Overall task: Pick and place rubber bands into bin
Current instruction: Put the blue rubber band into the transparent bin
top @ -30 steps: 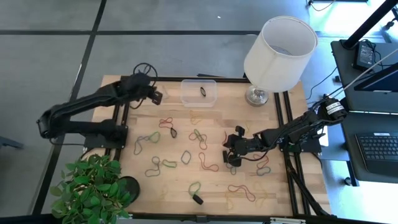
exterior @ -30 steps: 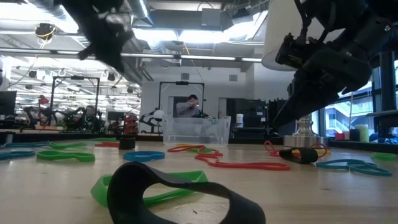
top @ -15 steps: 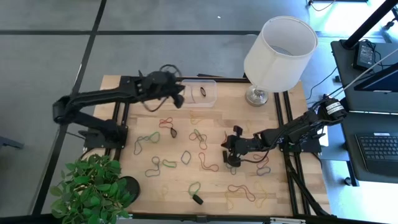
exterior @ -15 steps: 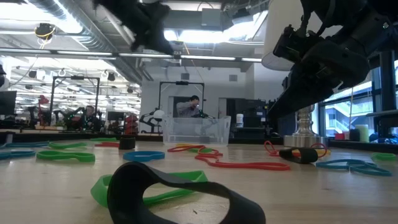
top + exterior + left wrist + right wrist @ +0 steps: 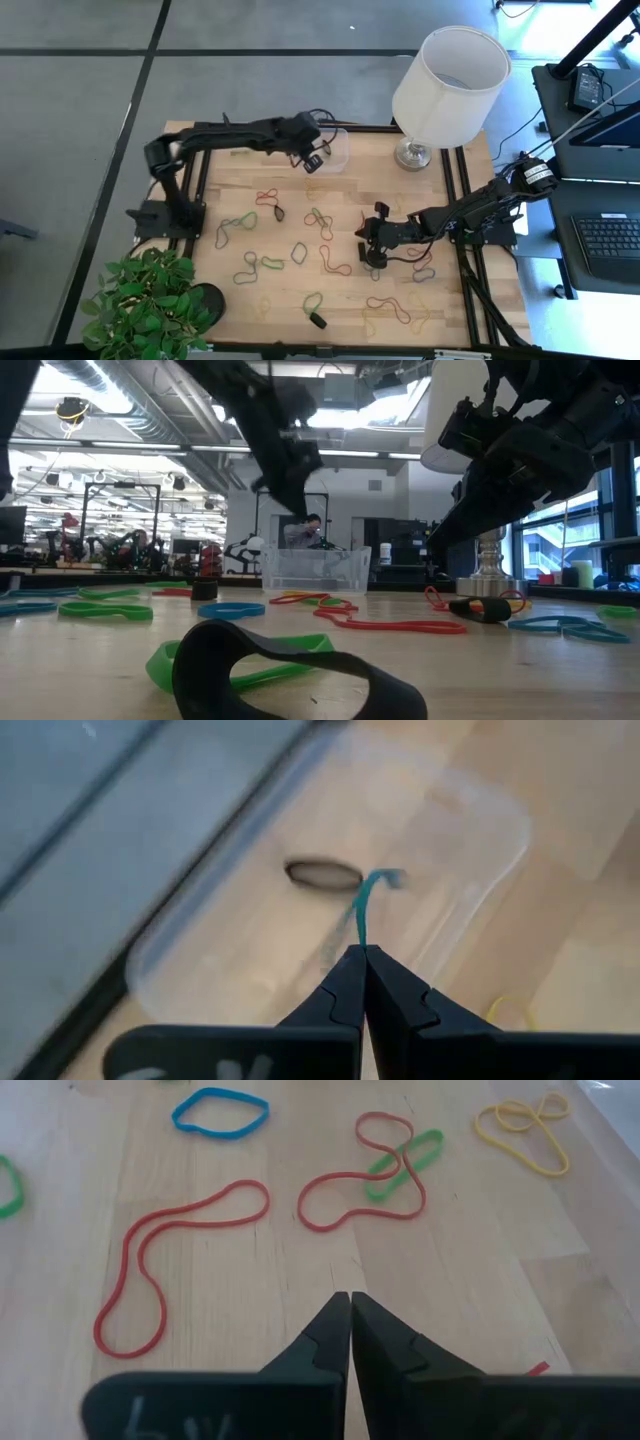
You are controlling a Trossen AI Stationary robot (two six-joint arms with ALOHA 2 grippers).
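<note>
The clear bin [image 5: 338, 138] stands at the table's far edge with a dark rubber band [image 5: 322, 874] lying in it. My left gripper [image 5: 317, 160] hovers over the bin's near left part, shut on a teal rubber band [image 5: 364, 910]. Many rubber bands lie loose on the wooden table, among them a red one [image 5: 268, 197], a green one [image 5: 240, 222] and a long red one [image 5: 170, 1250]. My right gripper [image 5: 367, 254] hangs shut just above the table right of centre, with nothing visible between its fingers [image 5: 330, 1330]. My left gripper pinches one end of the teal band [image 5: 360, 935] between its two fingertips. The fingers slant down from the table's left. The rest of the band sticks out beyond the tips, curled and slack, lifted clear above the bin's floor [image 5: 440, 850].
A lamp with a white shade [image 5: 450, 85] stands at the far right corner, close to the bin. A potted plant [image 5: 150, 305] sits at the near left corner. A black rubber band lies near the front edge. A person [image 5: 308, 532] stands far behind the table.
My left gripper has swung along the far edge toward the table's right, from the far left corner to over the bin, sinking a little and rolling, still shut on the teal band.
</note>
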